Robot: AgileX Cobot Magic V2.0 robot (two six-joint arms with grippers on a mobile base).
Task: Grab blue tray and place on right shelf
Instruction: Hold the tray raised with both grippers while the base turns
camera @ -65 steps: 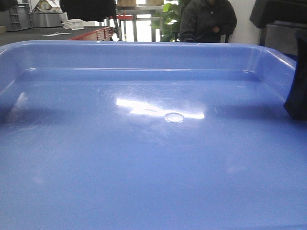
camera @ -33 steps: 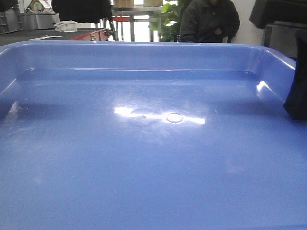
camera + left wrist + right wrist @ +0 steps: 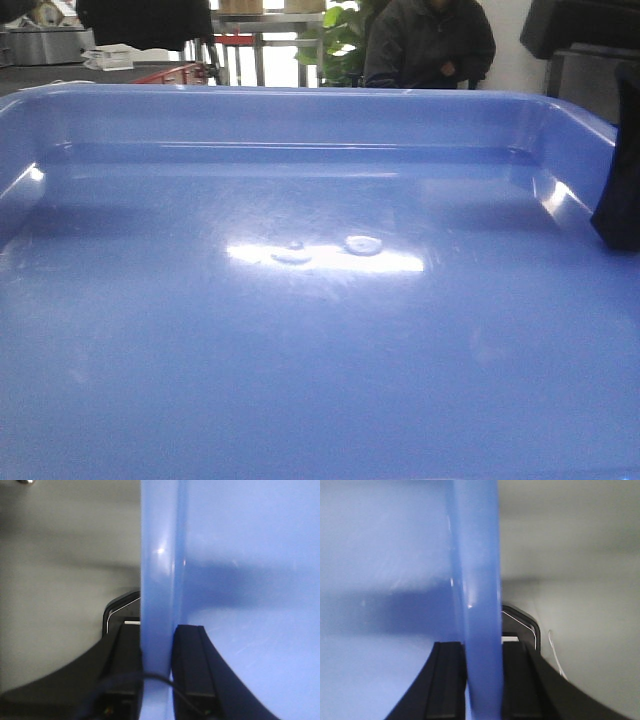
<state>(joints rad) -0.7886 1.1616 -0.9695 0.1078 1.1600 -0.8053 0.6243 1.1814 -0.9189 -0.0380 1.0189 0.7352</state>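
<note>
The room behind the tray (image 3: 320, 350) has slid leftward in the front view. The seated person (image 3: 430, 45) and the plant (image 3: 340, 45) sit further left than a second ago, and the glare on the tray floor has drifted as well. The tray itself fills the view just as before, so we judge that we are turning right while carrying it level between both arms. Our left gripper (image 3: 157, 645) pinches the left rim, one finger on each side of the wall. Our right gripper (image 3: 482, 655) pinches the right rim the same way. We cannot make out the shelf in any view, so we judge the swing unfinished and the placing not yet begun.
</note>
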